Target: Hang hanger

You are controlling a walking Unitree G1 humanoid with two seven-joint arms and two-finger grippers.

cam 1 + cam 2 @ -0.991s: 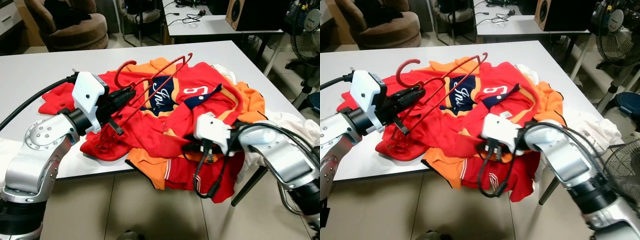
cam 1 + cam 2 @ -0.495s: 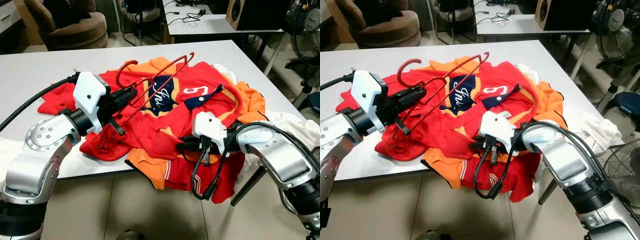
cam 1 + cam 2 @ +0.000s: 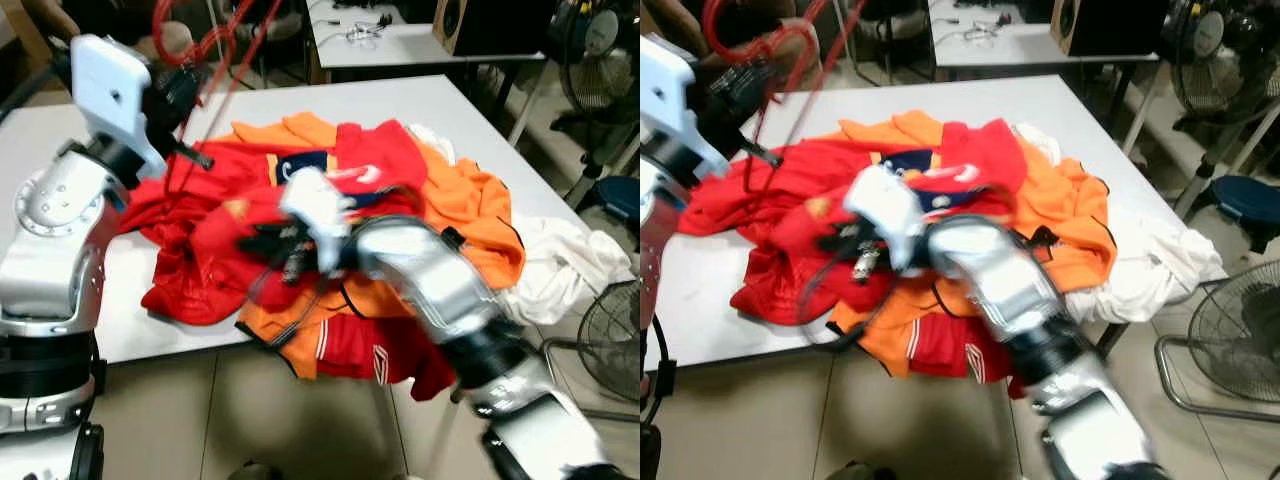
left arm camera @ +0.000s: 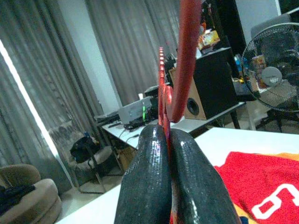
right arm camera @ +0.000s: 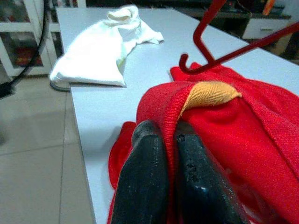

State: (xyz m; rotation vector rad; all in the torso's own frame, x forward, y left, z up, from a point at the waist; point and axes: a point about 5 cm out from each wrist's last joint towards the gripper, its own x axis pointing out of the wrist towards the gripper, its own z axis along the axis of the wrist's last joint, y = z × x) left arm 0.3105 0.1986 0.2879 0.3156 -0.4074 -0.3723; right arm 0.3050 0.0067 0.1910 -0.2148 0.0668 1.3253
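Note:
A red wire hanger (image 3: pixel 186 48) is held high over the table's far left, clear of the clothes. My left gripper (image 3: pixel 185 92) is shut on its neck by the hook; the left wrist view has both fingers (image 4: pixel 154 186) pressed on the red wire (image 4: pixel 184 56). My right gripper (image 3: pixel 265 242) reaches across a pile of red and orange shirts (image 3: pixel 440 200), blurred by motion. It is shut on a fold of red garment (image 5: pixel 243 140) with an orange collar, near the pile's left side. The hanger's end (image 5: pixel 205 28) shows above that fold.
The pile lies on a white table (image 3: pixel 420 100). A white cloth (image 3: pixel 570 265) hangs off its right edge. A floor fan (image 3: pixel 610 330) stands at the right. A second table (image 3: pixel 400 45) with a speaker and an armchair stand behind.
My left arm has lifted the hanger up off the pile. My right arm has swung left across the clothes, shut on red cloth. The camera has shifted too.

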